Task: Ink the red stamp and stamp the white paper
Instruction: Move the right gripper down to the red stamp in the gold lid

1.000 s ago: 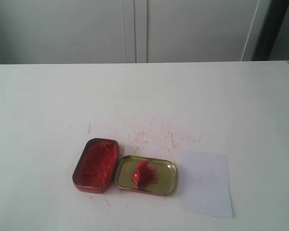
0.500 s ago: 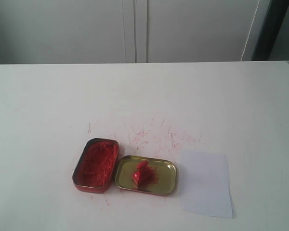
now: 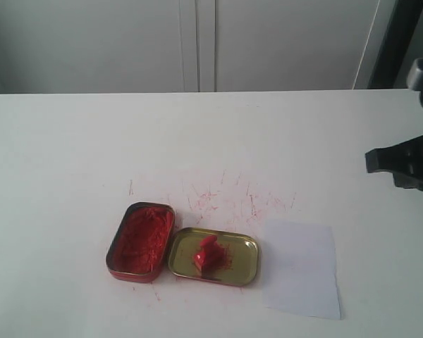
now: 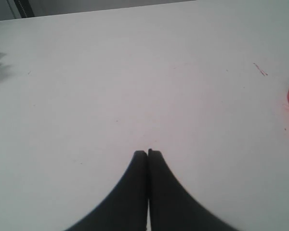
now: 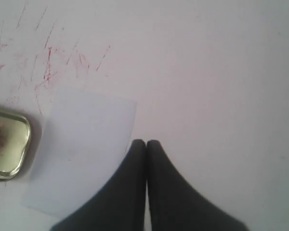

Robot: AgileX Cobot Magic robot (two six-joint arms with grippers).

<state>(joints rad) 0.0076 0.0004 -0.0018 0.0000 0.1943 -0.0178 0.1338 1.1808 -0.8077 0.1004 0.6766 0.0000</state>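
You get bright, even light; bench (image 3: pixel 70 155) nearly washed out. Faint shadow along white paper (image 3: pixel 303 264) edge at 5 o'clock. Wrist views soft; left tool (image 4: pixel 147 152), right tool (image 5: pixel 145 142) plain black silhouettes.

White table (image 3: pixel 70 141) with red ink tin (image 3: pixel 132 276), gold lid (image 3: pixel 244 258), white paper (image 3: pixel 303 267).

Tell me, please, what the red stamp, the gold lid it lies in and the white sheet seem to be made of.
The red stamp: probably plastic, uniformly bright red with a slight gloss. The gold lid: likely thin metal, with a shiny, reflective rolled rim. The white paper: thin matte paper, lying flat with crisp edges.
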